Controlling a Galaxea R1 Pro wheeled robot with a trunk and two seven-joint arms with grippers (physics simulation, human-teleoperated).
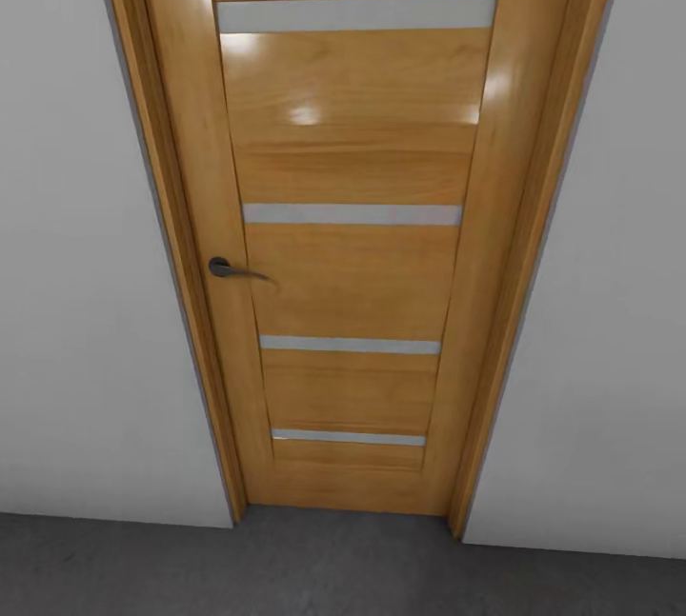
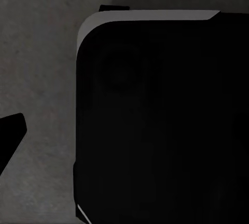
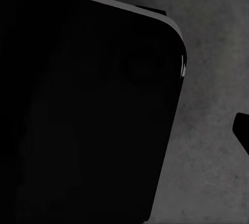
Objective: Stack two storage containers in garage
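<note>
The two storage containers are out of view. In the head view I face a closed orange wooden door [image 1: 353, 264] with frosted horizontal strips and a dark lever handle [image 1: 229, 268]. Both wrist views look down at the dark grey concrete floor [image 2: 41, 52] [image 3: 212, 52] beside my black base [image 2: 155, 120] [image 3: 88, 109]. A dark fingertip [image 2: 9, 138] pokes in at the edge of the left wrist view, and another dark fingertip [image 3: 243, 133] at the edge of the right wrist view. Nothing is seen between the fingers.
White-grey walls [image 1: 86, 311] [image 1: 610, 330] flank the door frame on both sides. A strip of dark grey floor [image 1: 333, 568] runs between me and the door's threshold.
</note>
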